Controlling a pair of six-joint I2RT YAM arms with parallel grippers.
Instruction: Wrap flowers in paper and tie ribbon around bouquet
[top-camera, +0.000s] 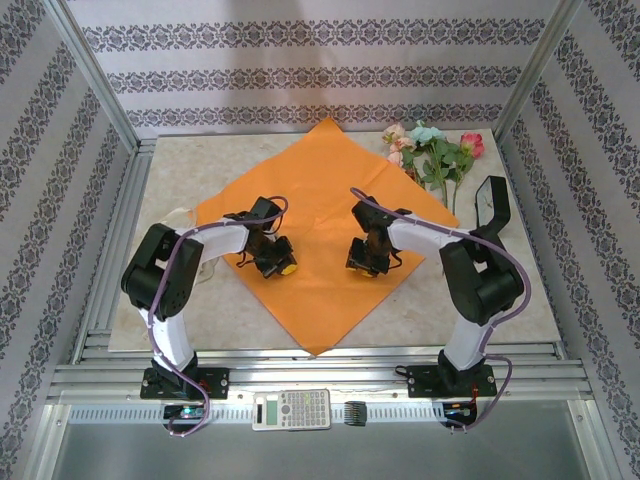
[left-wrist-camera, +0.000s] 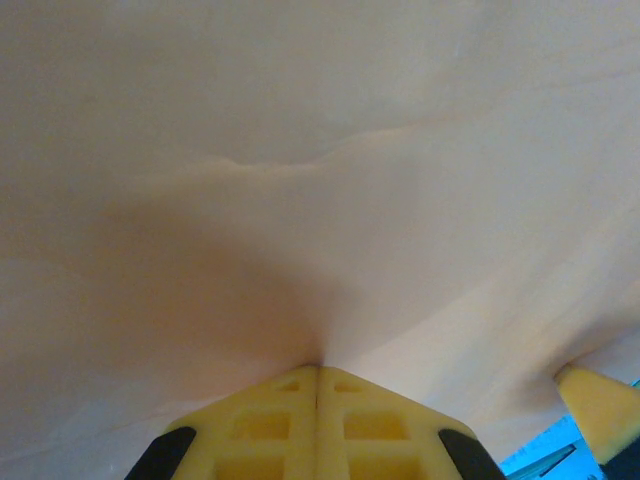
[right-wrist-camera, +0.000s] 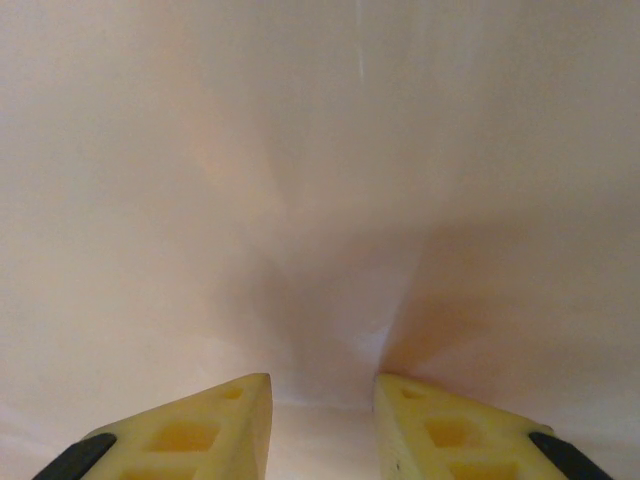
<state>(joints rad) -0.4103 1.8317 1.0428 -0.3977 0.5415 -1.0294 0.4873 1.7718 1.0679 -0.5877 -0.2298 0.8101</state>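
Watching mid-frame, I'd smooth the paper (top-camera: 320, 300) gently outward, since the left gripper (left-wrist-camera: 318, 372) is pinched shut on a pucker of it and the right gripper (right-wrist-camera: 322, 385) rests part-open against it, with the flowers (top-camera: 435, 152) lying upper right, beside its edge.

The left gripper (top-camera: 278, 262) and right gripper (top-camera: 363, 262) occupy the middle of the paper (top-camera: 320, 170) with a clear lane between them, while the flowers (top-camera: 432, 152) and a black stand (top-camera: 491, 200) crowd the far right corner of the table (top-camera: 180, 170).
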